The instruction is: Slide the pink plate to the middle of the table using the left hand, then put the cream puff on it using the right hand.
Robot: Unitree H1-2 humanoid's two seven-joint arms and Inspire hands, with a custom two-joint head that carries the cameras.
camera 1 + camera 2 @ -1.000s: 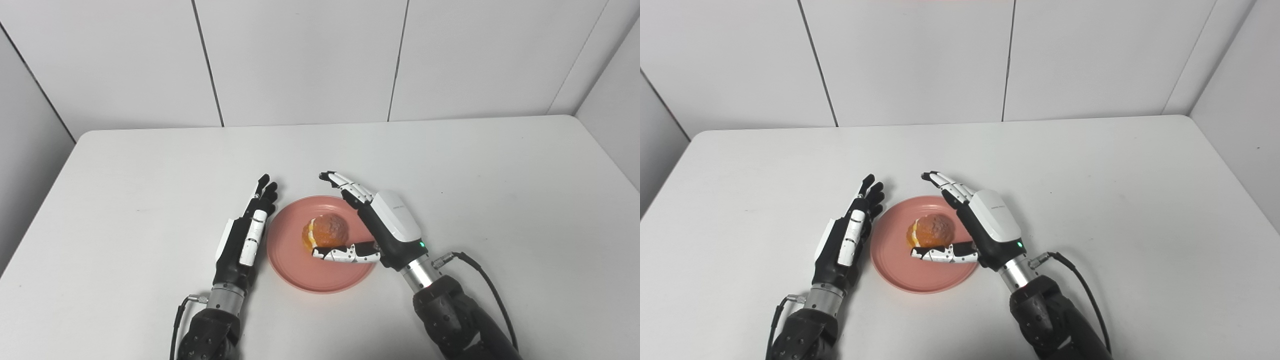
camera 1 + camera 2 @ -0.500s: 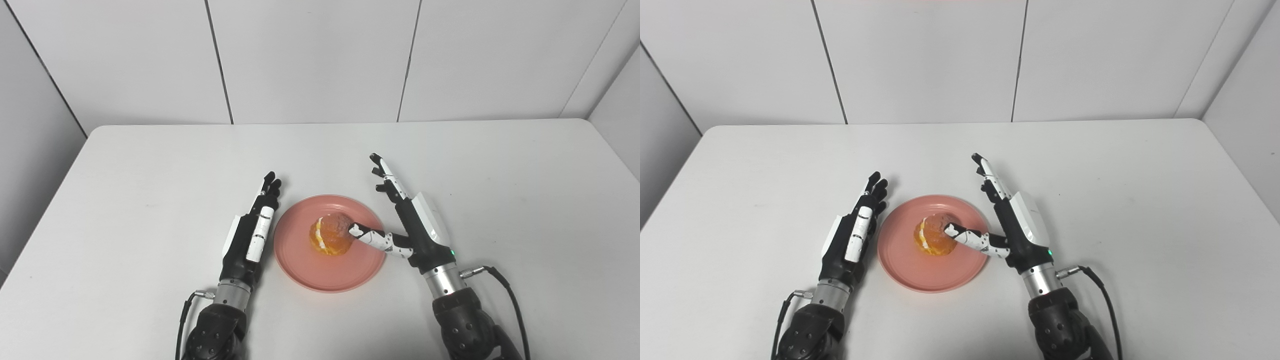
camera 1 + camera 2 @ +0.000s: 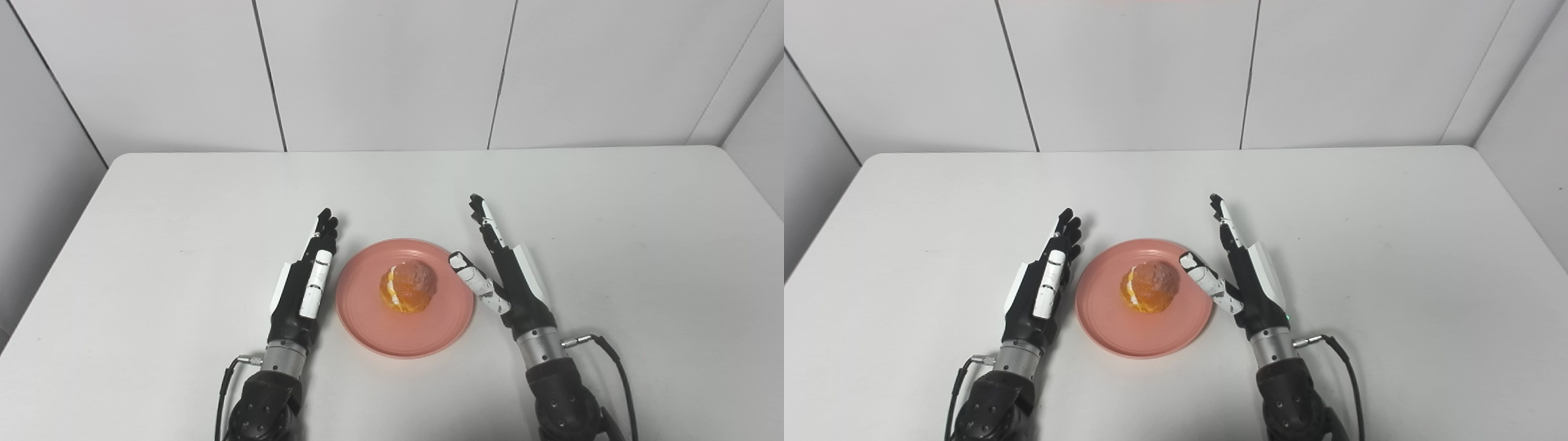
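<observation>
1. The cream puff point(image 3: 407, 286) sits on the pink plate point(image 3: 367, 324), roughly at the plate's centre, its pale filling showing along its left side. It looks light, soft and easily crushed; a sound hold would likely be a gentle pinch across the browned shell from two opposite sides, clear of the cream seam, which would probably squeeze out or smear under pressure.

2. The pink plate lies flat on the white worktop point(image 3: 612, 202), about midway between the left and right edges and nearer the front edge than the back. It appears stiff and shallow, with a low rim, and would likely slide easily on the smooth surface when pushed at its edge.

3. The right hand point(image 3: 511, 285) stands just beside the plate's right rim, released and holding nothing. Its fingers point(image 3: 487, 223) are stretched straight toward the back edge, and the thumb points toward the puff, its tip over the plate's right rim, clear of the pastry.

4. The left hand point(image 3: 303, 288) lies just beside the plate's left rim, fingers straight and close together, grasping nothing; whether it touches the rim cannot be told.

5. Judged from this layout, both steps look complete.
</observation>
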